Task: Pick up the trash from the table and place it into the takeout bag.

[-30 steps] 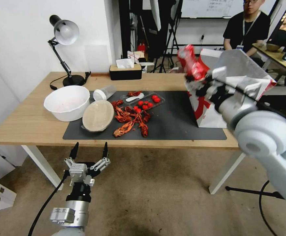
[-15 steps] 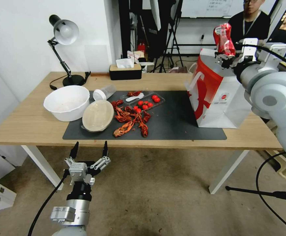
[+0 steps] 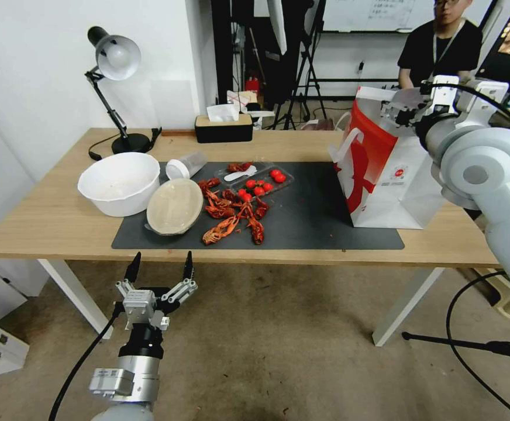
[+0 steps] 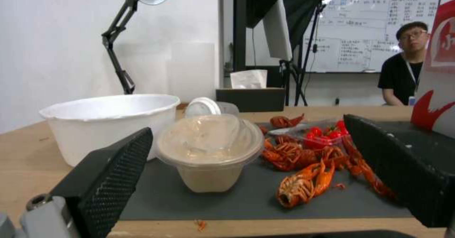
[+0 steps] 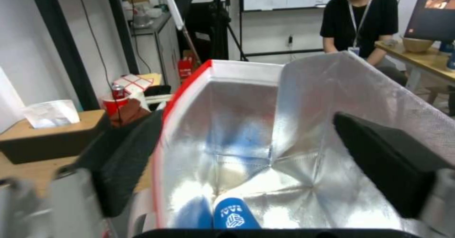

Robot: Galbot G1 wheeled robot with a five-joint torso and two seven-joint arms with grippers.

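The takeout bag (image 3: 383, 175) stands open at the right end of the table (image 3: 50, 222). My right gripper (image 3: 406, 106) hangs open over its mouth, fingers empty. In the right wrist view the right gripper (image 5: 246, 120) looks down into the bag's foil lining (image 5: 303, 99), where a blue cup (image 5: 234, 213) lies at the bottom. On the dark mat (image 3: 307, 216) are a round beige lidded container (image 3: 175, 206) and a clear plastic cup (image 3: 186, 165) on its side. My left gripper (image 3: 159, 269) is open in front of the table's front edge, facing the container (image 4: 208, 149).
A large white bowl (image 3: 119, 182) sits left of the container. Red crayfish shells (image 3: 231, 213) and a clear tray of tomatoes (image 3: 261, 181) lie mid-mat. A desk lamp (image 3: 114, 58) and a tissue box (image 3: 224, 126) stand along the table's back.
My right gripper carried a crushed red can rightwards over the bag; now its fingers are open and the can is gone from them. The left arm has not moved.
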